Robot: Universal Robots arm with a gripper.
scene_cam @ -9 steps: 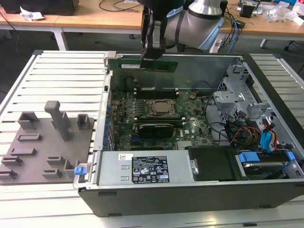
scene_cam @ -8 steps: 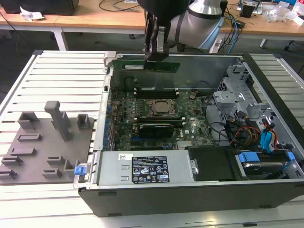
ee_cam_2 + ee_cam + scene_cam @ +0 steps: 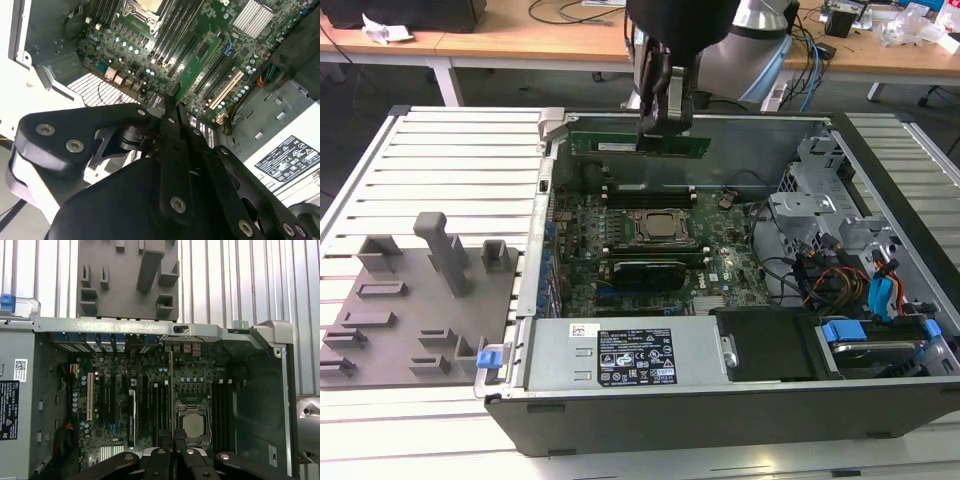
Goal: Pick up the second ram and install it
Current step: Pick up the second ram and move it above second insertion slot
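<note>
Second ram hangs edge-down in the gripper, jaws clenched on its upper edge near mid-length, above the motherboard close to the processor. It looks light, stiff, thin and fragile, so it is best held by its long edges, clear of the chips.

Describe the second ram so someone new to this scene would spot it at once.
Find the open computer case in the exterior view, then the black pincer above its far edge. The second ram is the long thin green board clamped in it, held above the motherboard, unlike the black slots beside the processor.
</note>
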